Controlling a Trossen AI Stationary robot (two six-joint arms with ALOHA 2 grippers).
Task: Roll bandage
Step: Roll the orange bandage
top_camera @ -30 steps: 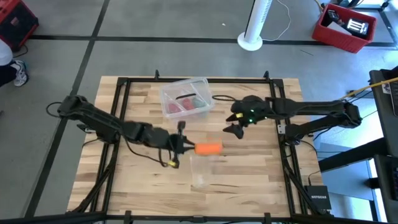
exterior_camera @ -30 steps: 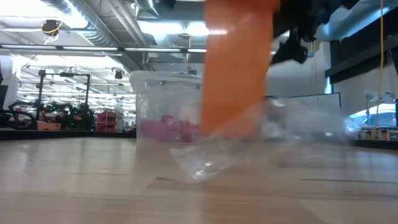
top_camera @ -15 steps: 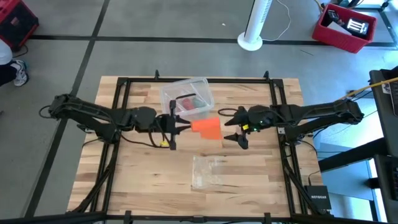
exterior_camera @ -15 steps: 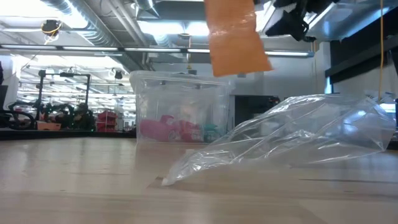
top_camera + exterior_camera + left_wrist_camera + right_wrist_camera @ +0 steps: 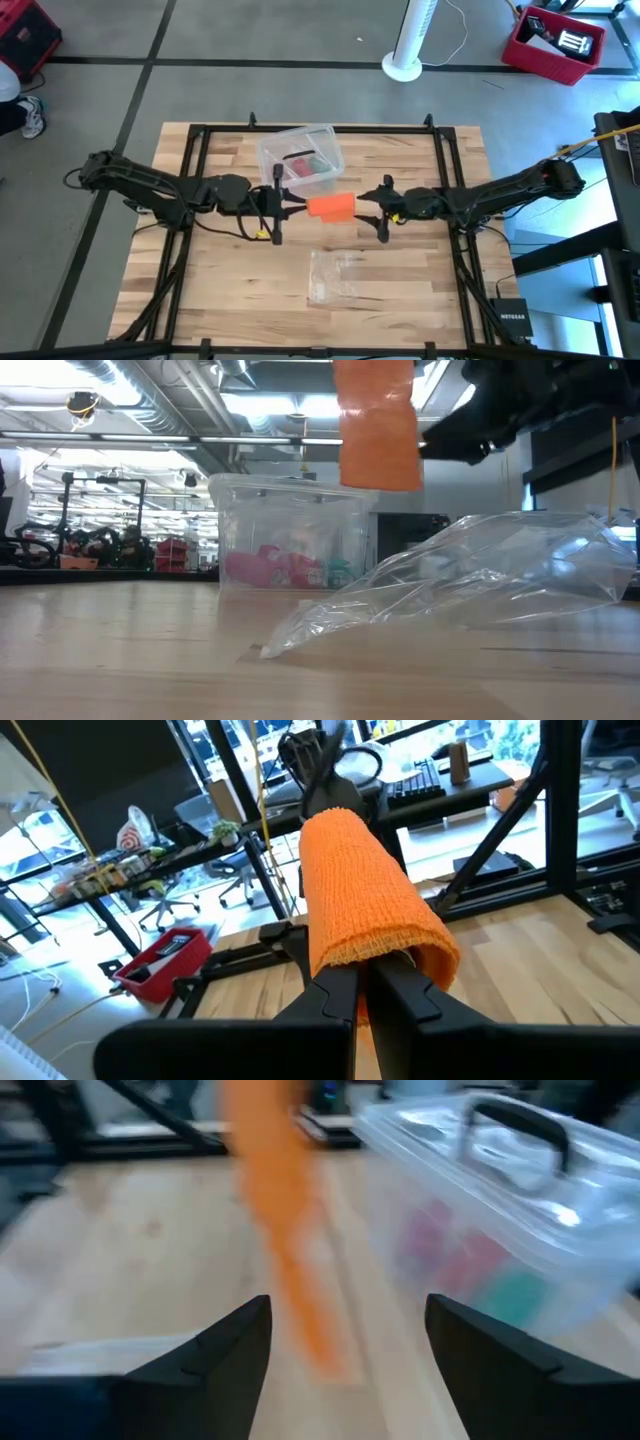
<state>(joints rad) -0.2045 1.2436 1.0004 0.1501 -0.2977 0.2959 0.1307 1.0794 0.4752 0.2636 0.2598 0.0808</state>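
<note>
The orange bandage is held in the air above the table's middle by my left gripper, which is shut on it. In the left wrist view the bandage shows as a curled band reaching away from the fingers. In the low view it hangs above the wrapper. My right gripper is open just to the right of the bandage's free end and touches nothing. The bandage shows ahead of its two spread fingers. My left gripper pinches the bandage's left end between its two fingers, at a curled-over edge with more than one layer. The fingers come about level from the table's left, along the band. The bandage is lifted clear of the table and reaches out toward the right gripper.
A clear plastic box with red and green contents stands just beyond the bandage. A crumpled clear wrapper lies on the wood nearer the front edge. A black frame runs around the tabletop.
My left gripper has gone up and toward the far edge, lifting the bandage off the clear wrapper, which now lies alone. My right gripper has come a little toward the near edge, level with the bandage's free end, and has stayed open.
</note>
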